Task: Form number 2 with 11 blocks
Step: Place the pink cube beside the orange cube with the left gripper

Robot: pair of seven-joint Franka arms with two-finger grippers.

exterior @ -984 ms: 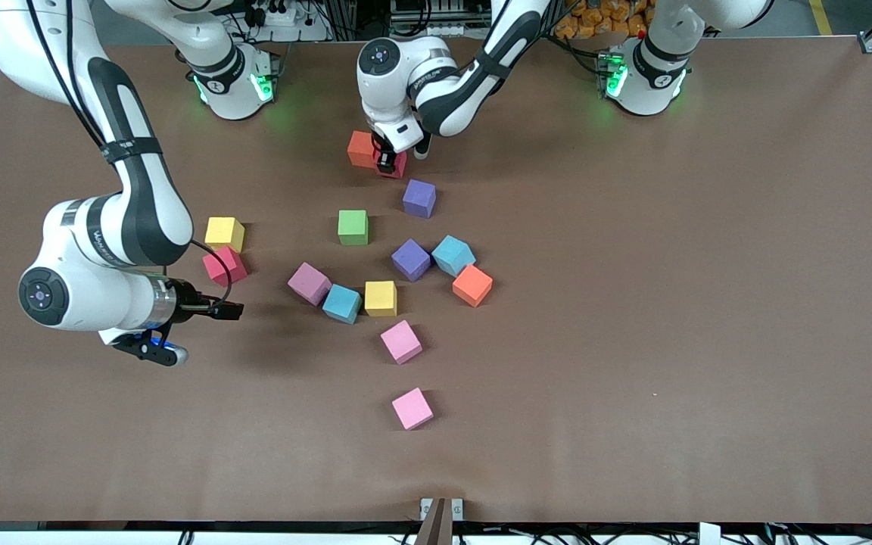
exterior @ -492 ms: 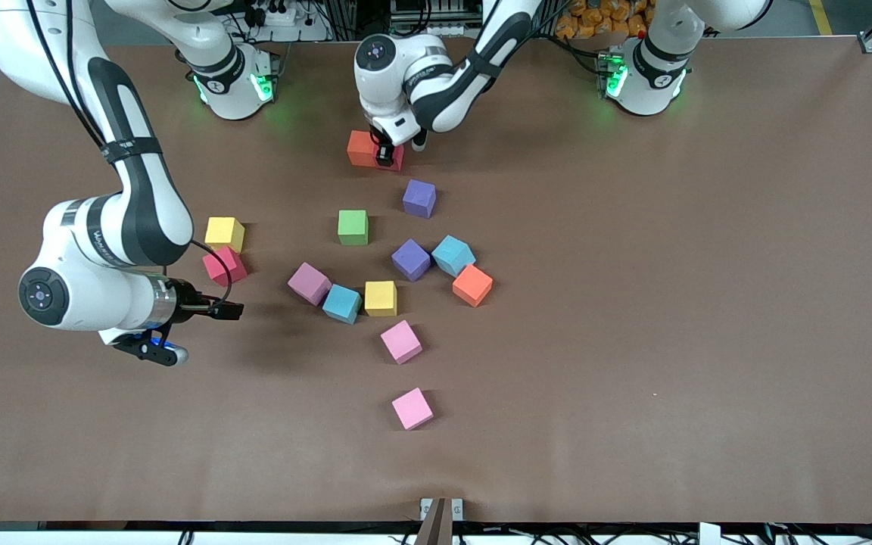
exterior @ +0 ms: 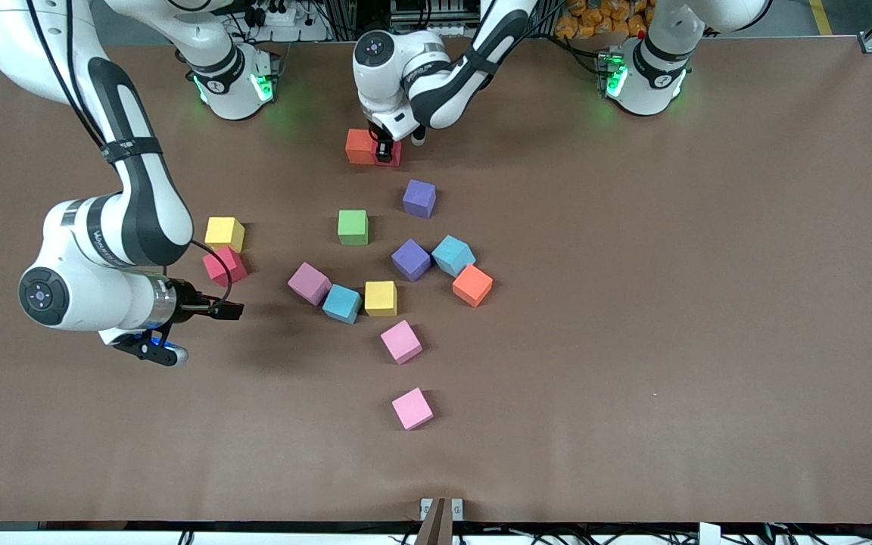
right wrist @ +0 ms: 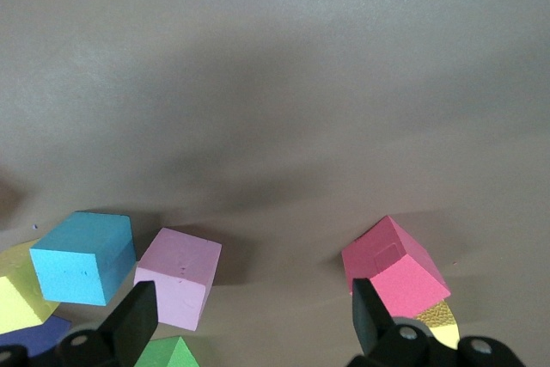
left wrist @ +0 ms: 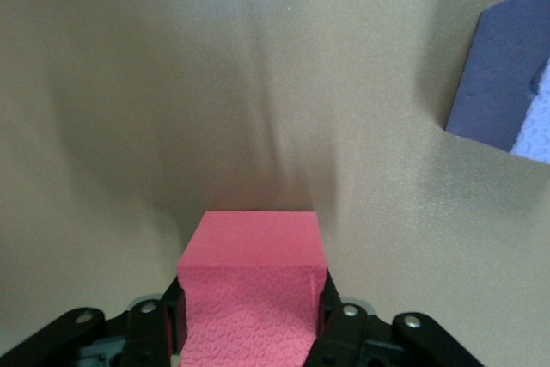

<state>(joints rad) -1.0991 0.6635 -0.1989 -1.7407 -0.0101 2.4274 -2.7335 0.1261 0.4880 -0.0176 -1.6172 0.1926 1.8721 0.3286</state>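
L gripper (exterior: 384, 154) is clamped on a red block (left wrist: 251, 294), sitting right against an orange block (exterior: 360, 146) up near the bases, roughly mid-table. Can't tell from here if the red one is down on the table or a hair above it. L wrist cam shows red foam pinched between both fingers, w/ a purple block (exterior: 419, 198) off to one side; in front view that purple one lies a bit nearer the cam than the pair.

R gripper (exterior: 233, 309) has its jaws spread wide, holding nothing, parked high over bare table toward the R arm's end; that arm is waiting. Just beside it: second red block (exterior: 224, 266) touching a yellow block (exterior: 225, 233).

Rest of the blocks are loose mid-table: green (exterior: 353, 227), 2nd purple (exterior: 411, 260) touching a light blue (exterior: 453, 255), 2nd orange (exterior: 472, 285) just beside that blue. Mauve-pink block (exterior: 309, 284), another light blue (exterior: 342, 303) and a 2nd yellow (exterior: 381, 298) sit in a touching row. Two brighter pink cubes (exterior: 401, 342) lie nearer the cam.

Surface is brown matte table (exterior: 671, 303); cables and frame rails past the edge by the bases. Lots of open table at the L arm's end and along the cam-side edge.
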